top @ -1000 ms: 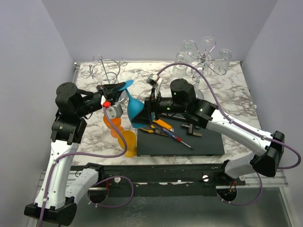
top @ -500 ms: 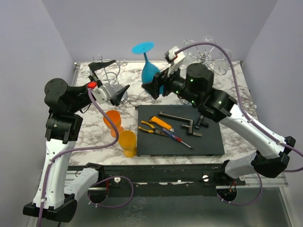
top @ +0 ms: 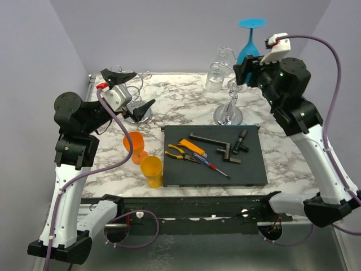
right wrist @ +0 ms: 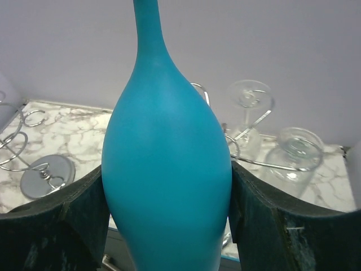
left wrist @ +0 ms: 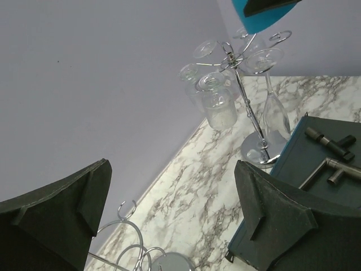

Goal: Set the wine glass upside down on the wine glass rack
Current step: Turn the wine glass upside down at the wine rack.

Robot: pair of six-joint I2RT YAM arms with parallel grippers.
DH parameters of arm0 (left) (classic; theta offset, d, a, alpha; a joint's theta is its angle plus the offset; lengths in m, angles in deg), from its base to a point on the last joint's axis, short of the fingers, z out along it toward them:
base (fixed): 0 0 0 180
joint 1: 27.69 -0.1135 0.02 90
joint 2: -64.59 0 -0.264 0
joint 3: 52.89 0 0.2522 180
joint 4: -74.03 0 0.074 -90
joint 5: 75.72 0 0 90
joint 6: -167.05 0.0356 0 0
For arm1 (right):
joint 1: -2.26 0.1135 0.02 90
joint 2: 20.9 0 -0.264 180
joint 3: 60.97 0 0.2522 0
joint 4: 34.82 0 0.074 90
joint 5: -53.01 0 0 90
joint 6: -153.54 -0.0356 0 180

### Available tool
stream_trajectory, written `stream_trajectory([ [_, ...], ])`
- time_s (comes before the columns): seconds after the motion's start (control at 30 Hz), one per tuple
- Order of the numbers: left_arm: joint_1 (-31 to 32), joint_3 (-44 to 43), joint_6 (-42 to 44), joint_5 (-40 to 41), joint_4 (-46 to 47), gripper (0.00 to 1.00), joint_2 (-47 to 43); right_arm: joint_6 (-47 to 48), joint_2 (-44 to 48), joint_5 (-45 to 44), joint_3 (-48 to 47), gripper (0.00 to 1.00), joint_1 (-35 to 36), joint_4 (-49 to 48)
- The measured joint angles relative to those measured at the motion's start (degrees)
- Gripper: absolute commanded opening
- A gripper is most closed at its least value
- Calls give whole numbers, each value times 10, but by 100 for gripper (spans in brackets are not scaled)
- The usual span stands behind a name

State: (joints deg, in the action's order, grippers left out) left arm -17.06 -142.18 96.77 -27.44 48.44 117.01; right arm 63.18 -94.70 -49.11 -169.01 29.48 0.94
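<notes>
A blue wine glass (top: pixel 246 52) hangs upside down, foot uppermost, high at the back right. My right gripper (top: pixel 246 69) is shut on its bowl (right wrist: pixel 166 169), one pad on each side. The glass is just above and in front of the top of the chrome wine glass rack (top: pixel 229 86), where clear glasses (top: pixel 214 82) hang from the arms; the same rack (left wrist: pixel 249 110) shows in the left wrist view, with the blue bowl (left wrist: pixel 254 11) over it. My left gripper (top: pixel 131 91) stands open at the back left, nothing between its fingers (left wrist: pixel 265 220).
A second, bare wire rack (top: pixel 139 114) stands at the back left, under my left gripper. Two orange cups (top: pixel 134 145) (top: pixel 152 171) sit front left. A dark mat (top: pixel 248 169) carries pliers (top: pixel 189 148), a screwdriver and metal keys (top: pixel 225 145).
The left gripper let go of the blue glass, opened and rose a little. The right arm carried the glass from the table's middle up and right, to above the rack.
</notes>
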Motion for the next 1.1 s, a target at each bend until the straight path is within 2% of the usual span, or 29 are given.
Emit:
stream_trajectory([
  [0.3,0,0,-19,1,2,99,1,5,139,-59,87,55,-41,11],
  [0.5,0,4,-25,1,6,99,0,4,208,-116,202,55,-62,9],
  [0.9,0,28,-28,0,11,99,-15,-26,302,-166,386,50,-71,-2],
  [1.1,0,42,-26,0,13,99,-23,-35,318,-172,480,51,-83,-52],
])
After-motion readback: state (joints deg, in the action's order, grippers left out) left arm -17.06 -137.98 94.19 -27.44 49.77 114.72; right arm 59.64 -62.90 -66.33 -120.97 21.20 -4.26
